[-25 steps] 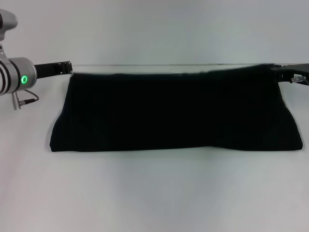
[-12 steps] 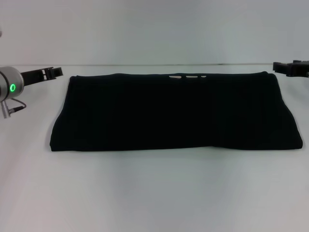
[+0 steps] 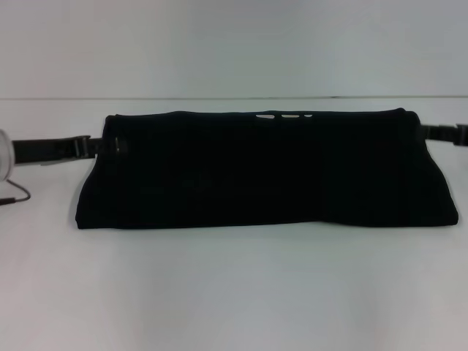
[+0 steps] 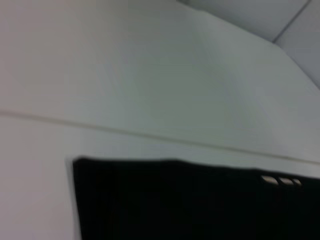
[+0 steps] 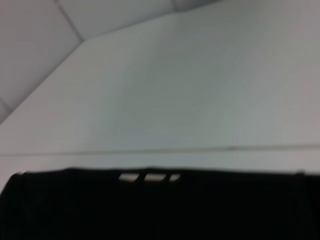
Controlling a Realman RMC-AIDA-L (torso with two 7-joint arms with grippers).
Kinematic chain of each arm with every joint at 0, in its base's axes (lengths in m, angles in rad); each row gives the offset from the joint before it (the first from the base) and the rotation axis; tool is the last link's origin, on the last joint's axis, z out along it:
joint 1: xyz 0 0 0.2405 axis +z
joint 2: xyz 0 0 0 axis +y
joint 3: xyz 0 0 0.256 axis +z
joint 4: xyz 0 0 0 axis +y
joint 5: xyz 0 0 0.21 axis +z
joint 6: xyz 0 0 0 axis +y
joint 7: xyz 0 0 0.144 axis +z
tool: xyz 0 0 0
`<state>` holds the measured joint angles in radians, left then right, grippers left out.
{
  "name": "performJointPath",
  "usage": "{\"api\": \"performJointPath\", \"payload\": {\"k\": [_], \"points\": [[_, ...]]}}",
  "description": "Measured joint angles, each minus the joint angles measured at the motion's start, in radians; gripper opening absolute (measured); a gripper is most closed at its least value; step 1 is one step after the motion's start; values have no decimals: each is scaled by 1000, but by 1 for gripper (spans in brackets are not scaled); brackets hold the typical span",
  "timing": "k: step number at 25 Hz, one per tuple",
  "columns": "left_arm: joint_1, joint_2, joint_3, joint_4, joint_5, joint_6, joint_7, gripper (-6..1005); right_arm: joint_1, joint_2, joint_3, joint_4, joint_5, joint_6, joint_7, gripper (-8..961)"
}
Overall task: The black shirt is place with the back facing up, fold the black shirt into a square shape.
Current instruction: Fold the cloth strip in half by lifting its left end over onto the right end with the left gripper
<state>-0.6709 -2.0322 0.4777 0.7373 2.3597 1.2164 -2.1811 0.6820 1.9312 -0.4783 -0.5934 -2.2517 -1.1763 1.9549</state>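
The black shirt (image 3: 267,170) lies flat on the white table, folded into a wide band, with small white gaps at the middle of its far edge. It also shows in the left wrist view (image 4: 200,205) and the right wrist view (image 5: 160,207). My left gripper (image 3: 102,145) is low at the shirt's left end, its tips at the fabric edge. My right gripper (image 3: 433,132) is low at the shirt's right end, near the far corner. Neither wrist view shows its own fingers.
The white table (image 3: 234,292) spreads wide in front of the shirt. A white wall rises behind the table's far edge (image 3: 234,98). A thin cable (image 3: 16,194) hangs by my left arm.
Both grippers let go of the shirt's far edge, moved outward, then came nearer to me beside the shirt's left and right ends. The far edge of the shirt settled flat on the table.
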Motion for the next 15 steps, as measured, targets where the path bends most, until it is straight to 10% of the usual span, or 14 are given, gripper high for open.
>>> {"api": "performJointPath", "payload": {"k": [15], "points": [[111,4,17,77,93,107,-52,853,-100,-45,2,-27,-8,-195,65,682]]}}
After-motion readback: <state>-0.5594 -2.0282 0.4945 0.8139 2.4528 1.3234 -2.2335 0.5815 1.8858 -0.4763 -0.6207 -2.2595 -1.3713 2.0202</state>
